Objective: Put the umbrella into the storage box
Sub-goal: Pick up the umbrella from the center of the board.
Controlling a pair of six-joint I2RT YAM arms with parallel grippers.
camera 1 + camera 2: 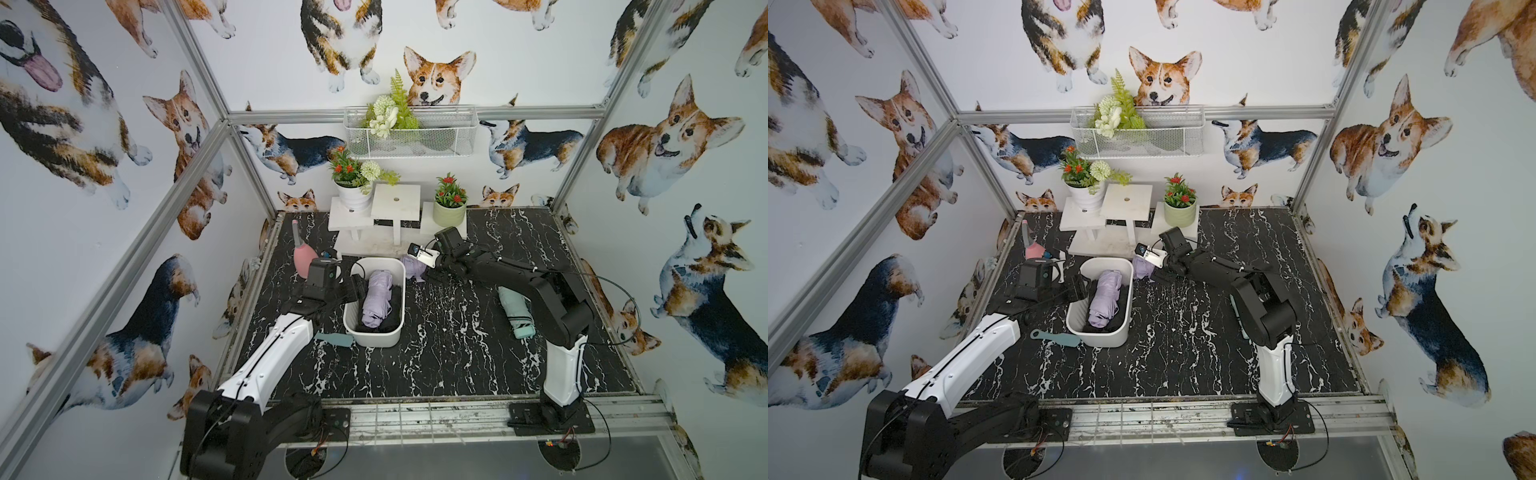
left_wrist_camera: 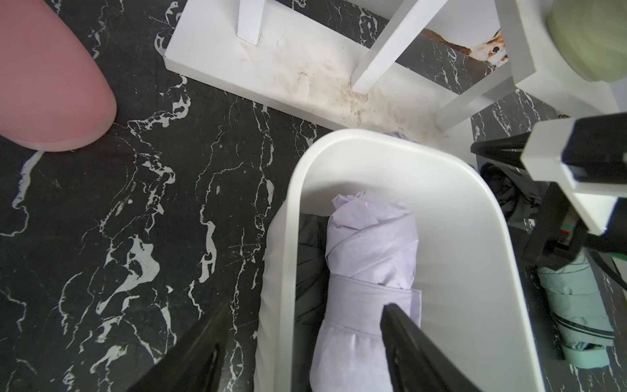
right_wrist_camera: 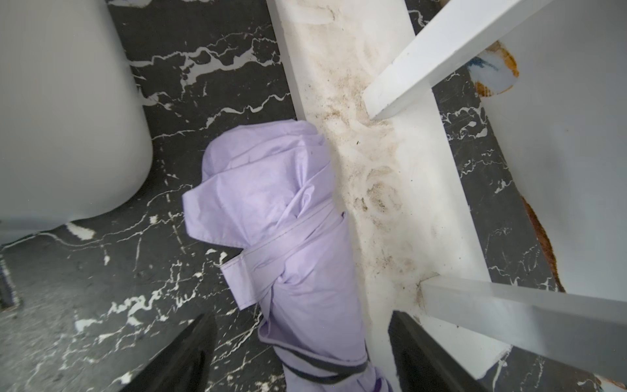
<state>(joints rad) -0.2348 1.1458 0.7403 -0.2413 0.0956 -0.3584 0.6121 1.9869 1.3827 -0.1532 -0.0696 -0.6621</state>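
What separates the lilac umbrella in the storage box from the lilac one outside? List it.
The boxed lilac umbrella lies inside the storage box on something black; the loose lilac umbrella lies on the marble tabletop against the white stand. The open right claw straddles the loose one; the open left claw straddles the box's wall beside the boxed one. Both are folded, strapped, lilac.

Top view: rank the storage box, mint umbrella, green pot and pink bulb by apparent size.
1. storage box
2. mint umbrella, partly hidden
3. green pot and pink bulb: look alike, so unranked; the pot sits farther back.
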